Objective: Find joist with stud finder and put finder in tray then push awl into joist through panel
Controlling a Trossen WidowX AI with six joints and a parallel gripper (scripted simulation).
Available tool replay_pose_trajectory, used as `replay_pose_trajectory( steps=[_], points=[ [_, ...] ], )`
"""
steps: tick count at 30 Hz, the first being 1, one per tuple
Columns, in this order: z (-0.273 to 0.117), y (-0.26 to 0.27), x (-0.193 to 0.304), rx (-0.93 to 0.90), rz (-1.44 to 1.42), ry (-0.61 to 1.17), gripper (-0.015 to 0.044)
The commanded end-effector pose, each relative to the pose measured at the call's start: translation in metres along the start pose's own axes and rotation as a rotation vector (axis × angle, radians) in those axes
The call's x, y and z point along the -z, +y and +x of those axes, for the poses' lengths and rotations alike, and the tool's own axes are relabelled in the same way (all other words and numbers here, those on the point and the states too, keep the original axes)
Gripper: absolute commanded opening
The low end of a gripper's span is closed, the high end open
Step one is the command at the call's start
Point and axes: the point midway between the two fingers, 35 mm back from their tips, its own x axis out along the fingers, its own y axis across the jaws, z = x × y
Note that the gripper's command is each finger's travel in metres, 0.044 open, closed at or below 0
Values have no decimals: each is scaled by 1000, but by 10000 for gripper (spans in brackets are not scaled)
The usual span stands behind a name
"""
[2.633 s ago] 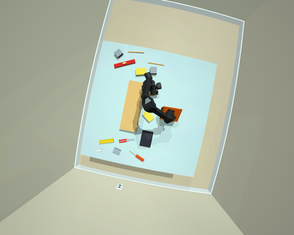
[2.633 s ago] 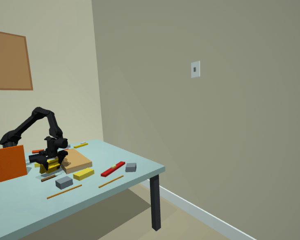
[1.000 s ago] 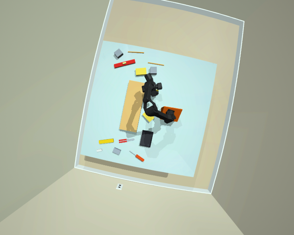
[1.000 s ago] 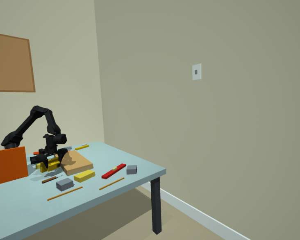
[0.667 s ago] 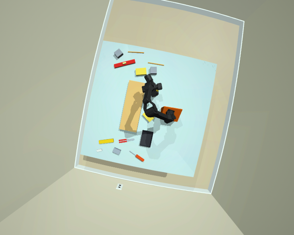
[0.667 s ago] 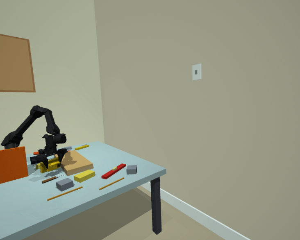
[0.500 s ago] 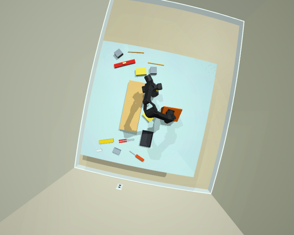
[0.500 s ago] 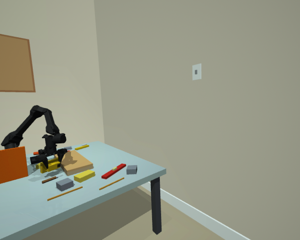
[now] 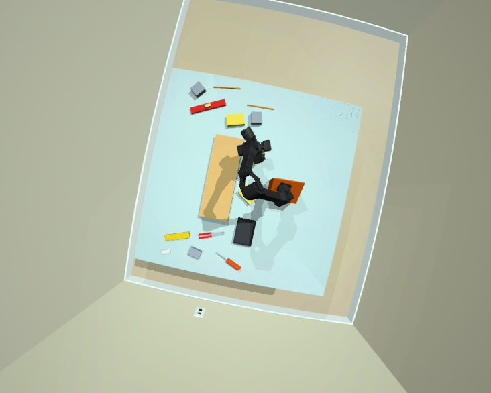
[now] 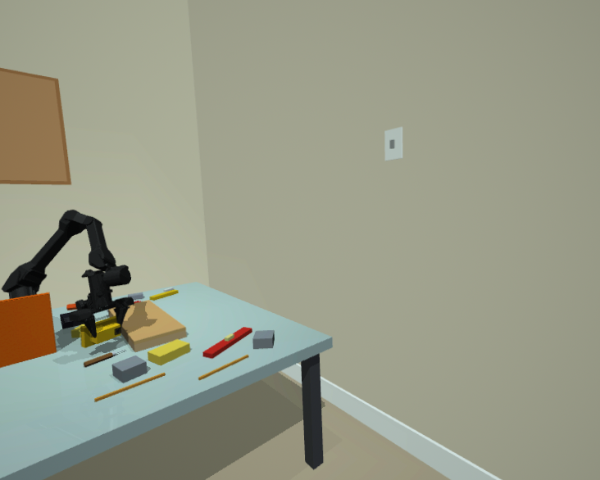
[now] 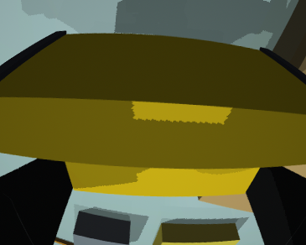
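1. One yellow, block-bodied stud finder [image 9: 263, 153] [image 10: 102, 334] [image 11: 158, 71], flat-faced, pinched between the black fingers of the gripper [image 9: 261, 155] [image 10: 106, 328] [image 11: 163, 157].
2. Floor panel [image 9: 216, 186] [image 10: 153, 326]: tan, wood-coloured rectangular slab, smooth-faced. Stud finder near its long side; contact cannot be judged.
3. Tray [image 9: 245, 231]: black, rectangular, raised rim, well apart from the gripper.
4. Awl [image 10: 97, 360]: brown handle, thin pale shaft, lying on the table [image 9: 305, 169] [image 10: 228, 310].
5. Orange rectangular board [image 9: 298, 190] [image 10: 19, 331] upright near the arm's base.
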Motion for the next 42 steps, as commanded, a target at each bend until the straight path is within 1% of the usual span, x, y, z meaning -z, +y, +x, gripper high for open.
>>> replay_pose_trajectory(
  steps=[1,42],
  points=[
    [-1,0,0,-2,3,23,0],
    [1,0,-5,-4,5,199,0]
  ],
)
